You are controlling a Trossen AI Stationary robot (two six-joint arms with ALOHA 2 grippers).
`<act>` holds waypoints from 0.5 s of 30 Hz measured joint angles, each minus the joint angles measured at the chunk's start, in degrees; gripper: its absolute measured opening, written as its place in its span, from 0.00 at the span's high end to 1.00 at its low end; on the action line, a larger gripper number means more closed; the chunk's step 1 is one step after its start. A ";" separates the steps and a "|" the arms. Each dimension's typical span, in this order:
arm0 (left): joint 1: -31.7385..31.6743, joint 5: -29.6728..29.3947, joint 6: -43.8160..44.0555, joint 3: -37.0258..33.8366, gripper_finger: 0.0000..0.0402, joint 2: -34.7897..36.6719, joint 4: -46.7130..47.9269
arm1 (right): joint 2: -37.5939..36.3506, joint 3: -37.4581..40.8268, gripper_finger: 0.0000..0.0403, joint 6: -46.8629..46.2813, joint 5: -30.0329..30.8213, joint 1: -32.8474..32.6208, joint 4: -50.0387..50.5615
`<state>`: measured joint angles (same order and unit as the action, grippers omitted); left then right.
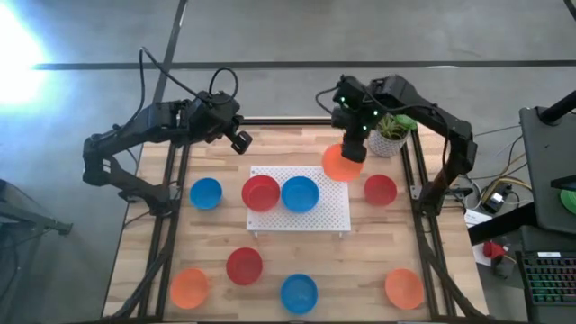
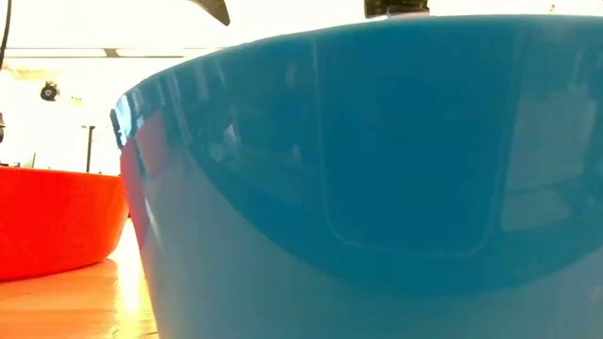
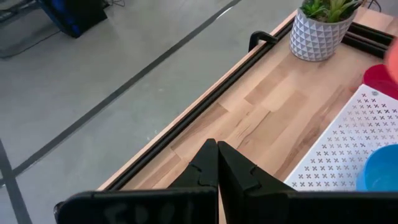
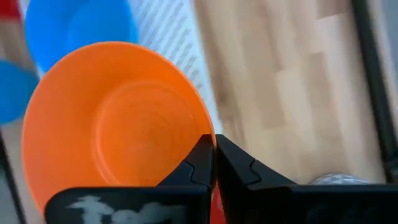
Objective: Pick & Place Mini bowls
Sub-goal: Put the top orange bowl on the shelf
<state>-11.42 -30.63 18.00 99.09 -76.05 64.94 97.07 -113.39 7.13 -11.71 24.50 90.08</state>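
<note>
Filling the low view, a blue bowl (image 2: pixel 377 188) sits against the lens. Right hand (image 1: pixel 352 144), upper centre of the high view, is clenched on an orange bowl (image 1: pixel 341 164) above the white board (image 1: pixel 317 209). Left hand (image 1: pixel 240 141) is closed, empty, upper left.

Strong glare whitens the floor (image 1: pixel 18 36) at the high view's upper left corner. The low view is backlit: the room behind is washed out, and a blue bowl (image 2: pixel 377 179) looms close and soft. The right wrist view is blurred in the background, its orange bowl (image 4: pixel 112 118) sharp.
</note>
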 joint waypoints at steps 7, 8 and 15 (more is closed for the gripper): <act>0.00 0.00 -0.04 0.00 1.00 0.00 0.01 | -4.89 10.84 0.98 3.00 -0.35 -3.98 -1.45; 0.00 0.00 -0.08 0.00 1.00 0.00 0.01 | -5.74 12.50 0.98 3.00 -0.34 -4.50 -2.91; 0.00 0.00 -0.35 0.00 1.00 0.00 0.01 | -9.34 22.83 0.98 1.96 -0.35 -6.17 -14.44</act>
<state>-11.42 -30.63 17.65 99.09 -76.05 64.95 87.72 -90.56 9.10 -12.06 18.33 75.64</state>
